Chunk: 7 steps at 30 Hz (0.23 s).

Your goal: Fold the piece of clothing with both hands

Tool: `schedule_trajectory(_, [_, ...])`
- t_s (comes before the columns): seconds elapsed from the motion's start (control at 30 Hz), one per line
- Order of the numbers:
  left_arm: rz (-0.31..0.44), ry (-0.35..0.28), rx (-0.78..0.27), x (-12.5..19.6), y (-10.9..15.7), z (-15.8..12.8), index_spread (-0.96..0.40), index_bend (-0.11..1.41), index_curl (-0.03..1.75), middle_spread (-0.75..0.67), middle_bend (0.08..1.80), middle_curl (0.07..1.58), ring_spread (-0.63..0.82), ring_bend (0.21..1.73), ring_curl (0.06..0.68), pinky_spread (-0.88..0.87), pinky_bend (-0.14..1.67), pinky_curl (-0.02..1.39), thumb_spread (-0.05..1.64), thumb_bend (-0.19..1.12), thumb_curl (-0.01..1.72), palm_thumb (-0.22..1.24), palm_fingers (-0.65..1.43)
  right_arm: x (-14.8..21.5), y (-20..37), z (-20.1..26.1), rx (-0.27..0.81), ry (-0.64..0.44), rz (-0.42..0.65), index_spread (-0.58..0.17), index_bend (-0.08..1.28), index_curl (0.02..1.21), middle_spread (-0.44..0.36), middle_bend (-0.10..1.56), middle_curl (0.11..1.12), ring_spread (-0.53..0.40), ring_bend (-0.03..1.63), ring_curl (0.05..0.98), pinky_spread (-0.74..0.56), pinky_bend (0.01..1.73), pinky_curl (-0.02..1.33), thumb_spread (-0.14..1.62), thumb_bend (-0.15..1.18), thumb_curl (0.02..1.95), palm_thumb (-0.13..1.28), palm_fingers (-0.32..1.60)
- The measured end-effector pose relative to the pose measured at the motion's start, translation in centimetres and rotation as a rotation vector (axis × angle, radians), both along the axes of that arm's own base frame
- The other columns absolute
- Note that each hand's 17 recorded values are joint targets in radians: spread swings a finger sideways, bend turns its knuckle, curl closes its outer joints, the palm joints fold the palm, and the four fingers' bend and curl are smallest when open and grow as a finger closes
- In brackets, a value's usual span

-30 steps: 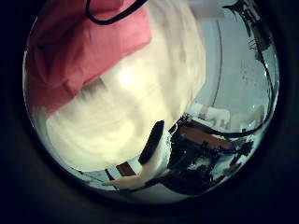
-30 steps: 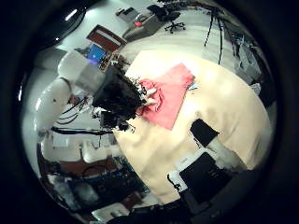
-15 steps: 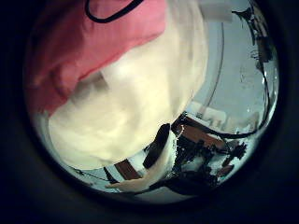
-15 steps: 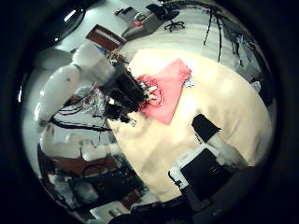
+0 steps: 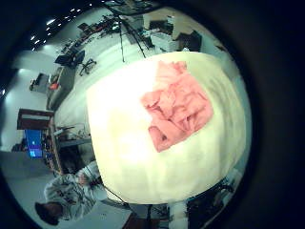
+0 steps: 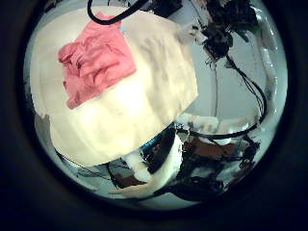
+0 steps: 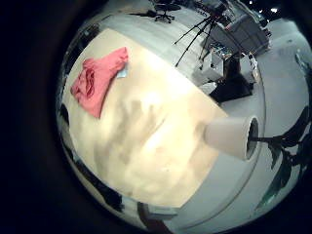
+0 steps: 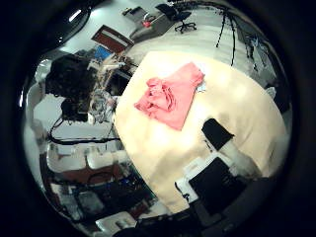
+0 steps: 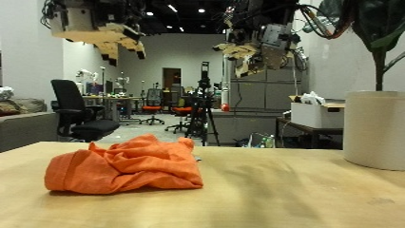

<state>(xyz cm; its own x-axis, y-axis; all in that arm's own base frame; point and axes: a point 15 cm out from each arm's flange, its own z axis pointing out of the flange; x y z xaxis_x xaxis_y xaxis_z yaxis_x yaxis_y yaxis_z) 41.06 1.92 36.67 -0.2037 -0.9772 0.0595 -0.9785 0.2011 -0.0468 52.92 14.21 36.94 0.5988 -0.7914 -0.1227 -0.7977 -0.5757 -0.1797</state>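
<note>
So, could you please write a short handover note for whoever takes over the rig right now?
Left robot hand: raised high above the table, fingers relaxed, holding nothing.
Right robot hand: also high above the table, fingers relaxed, empty.
Orange garment: lies in a crumpled heap on the table, below the left robot hand, touched by neither hand. A white plant pot stands on the table at the right robot hand's side, apart from the garment.
Done: no neat fold visible.
Left: bring both hands down, spread the garment and fold it.
</note>
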Motion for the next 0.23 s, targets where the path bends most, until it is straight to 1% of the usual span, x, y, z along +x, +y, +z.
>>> schedule_trajectory(0.03, [0.013, -0.008, 0.002, -0.5, 0.0, 0.5, 0.08, 0.17, 0.31, 0.23, 0.18, 0.28, 0.45, 0.39, 0.228, 0.45, 0.23, 0.33, 1.25, -0.01, 0.21, 0.12, -0.01, -0.6, -0.1, 0.0, -0.005, 0.02, 0.005, -0.37, 0.17, 0.29, -0.005, 0.22, 0.34, 0.128, 0.46, 0.199, 0.3, 0.58, 0.22, 1.02, -0.06, 0.71, 0.73, 0.07])
schedule_trajectory(0.07, [0.022, -0.015, 0.006, -0.9, 0.1, 0.9, 0.08, 0.17, 0.31, 0.22, 0.18, 0.28, 0.45, 0.39, 0.229, 0.45, 0.24, 0.33, 1.25, -0.01, 0.22, 0.13, 0.0, -1.1, -0.2, -0.1, -0.009, 0.04, 0.008, -0.369, 0.17, 0.29, 0.002, 0.22, 0.34, 0.136, 0.45, 0.197, 0.31, 0.57, 0.22, 1.04, -0.05, 0.7, 0.71, 0.06])
schedule_trajectory(0.13, [0.038, -0.018, 0.019, -1.9, 0.3, 1.2, 0.08, 0.17, 0.32, 0.22, 0.18, 0.28, 0.45, 0.39, 0.23, 0.45, 0.24, 0.33, 1.24, -0.01, 0.22, 0.13, 0.0, -1.6, -0.3, -0.6, -0.013, 0.07, 0.013, -0.366, 0.17, 0.29, 0.012, 0.21, 0.34, 0.156, 0.44, 0.195, 0.31, 0.56, 0.22, 1.08, -0.03, 0.66, 0.7, 0.06])
schedule_trajectory(0.23, [0.045, -0.013, 0.03, -2.8, 0.5, 0.9, 0.07, 0.17, 0.32, 0.22, 0.18, 0.29, 0.45, 0.4, 0.231, 0.44, 0.24, 0.33, 1.23, -0.01, 0.22, 0.13, 0.0, -1.4, -1.1, -1.0, -0.014, 0.08, 0.001, -0.364, 0.17, 0.29, 0.019, 0.21, 0.34, 0.171, 0.42, 0.194, 0.32, 0.54, 0.22, 1.11, -0.02, 0.62, 0.69, 0.06])
